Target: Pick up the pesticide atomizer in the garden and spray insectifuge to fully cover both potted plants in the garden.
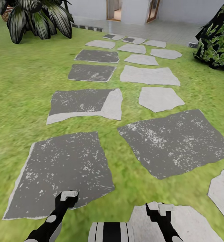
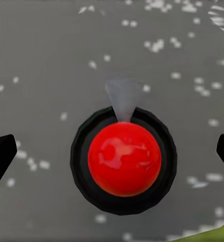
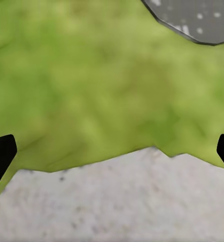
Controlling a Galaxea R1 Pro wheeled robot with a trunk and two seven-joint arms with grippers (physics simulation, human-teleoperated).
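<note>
I am over a green lawn [image 1: 21, 84] in the garden, crossed by grey stepping stones [image 1: 174, 143]. The potted plants are out of view. My left gripper [image 1: 67, 196] hangs low over a dark stone [image 1: 61, 168]. In the left wrist view it [image 2: 112, 156] is open, its black fingertips [image 2: 1, 156] far apart. Between them a glossy red ball [image 2: 124, 159] sits in a black ring, the top of the pesticide atomizer. My right gripper [image 1: 159, 209] is open and empty [image 3: 112, 151] above grass [image 3: 101, 85] and a pale stone [image 3: 117, 201].
A large plant with long dark leaves [image 1: 38, 16] stands at the far left. A round dark leafy bush [image 1: 217, 40] is at the far right. Beyond the stones lie a pale paved strip [image 1: 165, 28] and a building wall with an open doorway [image 1: 114, 10].
</note>
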